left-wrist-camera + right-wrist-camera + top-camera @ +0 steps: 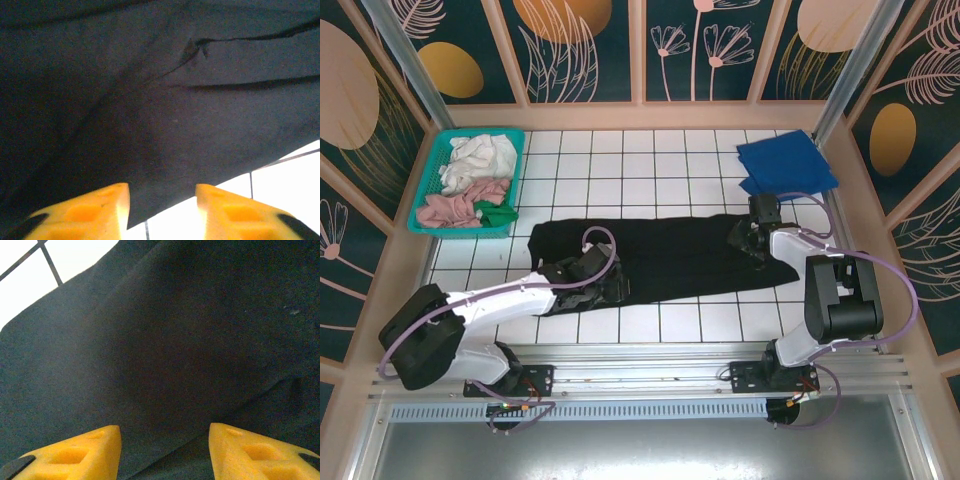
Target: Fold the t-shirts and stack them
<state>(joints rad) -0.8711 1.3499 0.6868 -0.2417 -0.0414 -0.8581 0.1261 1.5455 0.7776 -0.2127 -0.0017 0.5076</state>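
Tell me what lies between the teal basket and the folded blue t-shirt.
Nothing: the top view shows bare white tiled table between the teal mesh basket and the folded royal-blue t-shirt. The black t-shirt lies nearer the arms, off that line.

I see my right gripper point(165, 452), yellow fingers point(75, 450) apart, low over the black shirt point(175, 340), white table point(75, 255) beyond.

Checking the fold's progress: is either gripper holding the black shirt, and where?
Nothing looks held: left gripper and right gripper both stand open over the black shirt, no cloth pinched.
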